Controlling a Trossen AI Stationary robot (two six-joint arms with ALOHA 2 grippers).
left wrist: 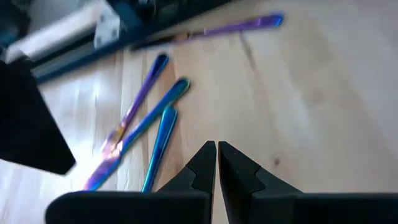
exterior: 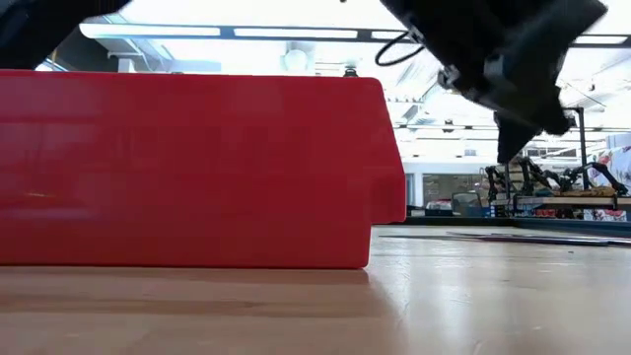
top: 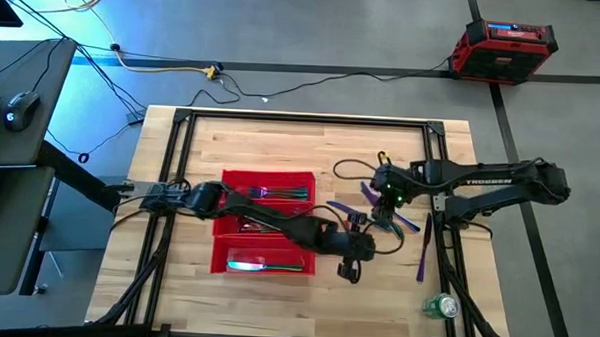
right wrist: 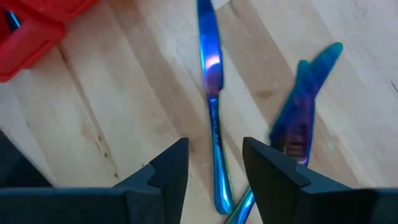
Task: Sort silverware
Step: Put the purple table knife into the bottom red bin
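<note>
The red tray (top: 222,256) lies left of the table's middle, with silverware in its three compartments (top: 279,193). More silverware lies loose on the wood to the tray's right: a blue knife (right wrist: 211,93), a purple-blue piece (right wrist: 305,106) and a long purple piece (top: 423,248). My right gripper (right wrist: 214,155) hangs open above the blue knife's handle, one finger on each side of it and clear of it. My left gripper (left wrist: 216,152) has reached across the tray and is shut and empty over bare wood, near three crossed pieces (left wrist: 140,134).
A green can (top: 440,306) stands near the front right corner. Black frame rails (top: 439,208) run along the table's sides. In the low view the tray's red wall (exterior: 187,168) fills the left half. Bare wood lies between the tray and the near edge.
</note>
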